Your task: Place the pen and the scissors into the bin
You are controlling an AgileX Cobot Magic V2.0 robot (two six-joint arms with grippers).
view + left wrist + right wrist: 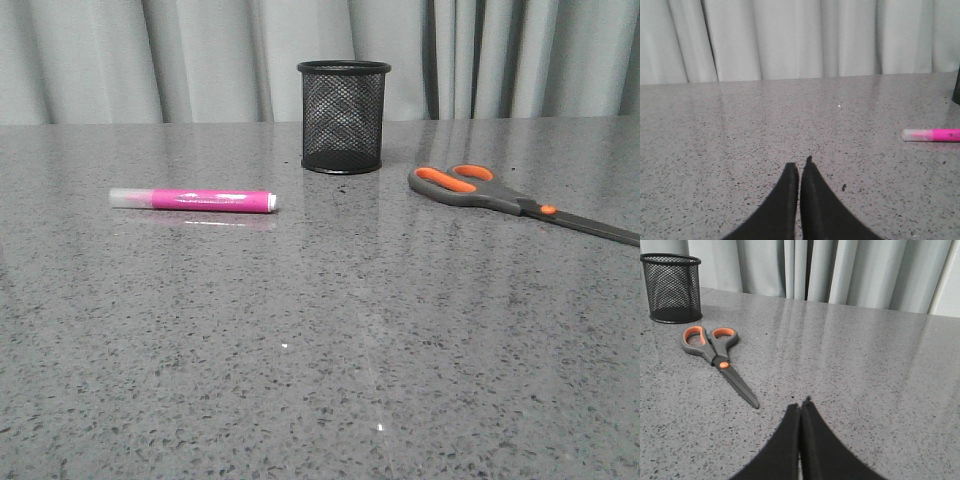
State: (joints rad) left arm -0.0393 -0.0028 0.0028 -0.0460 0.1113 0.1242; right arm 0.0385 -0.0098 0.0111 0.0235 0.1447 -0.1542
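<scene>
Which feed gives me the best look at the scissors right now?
The right wrist view: the scissors lie whole, handles toward the bin. The front view cuts off the blade tips at its right edge. The left wrist view does not show them.

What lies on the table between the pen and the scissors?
Only bare table, as the front view shows. The pen lies left, the scissors right; the bin stands farther back, behind that stretch.

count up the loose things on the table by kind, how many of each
pen: 1
scissors: 1
bin: 1
Total: 3
</scene>
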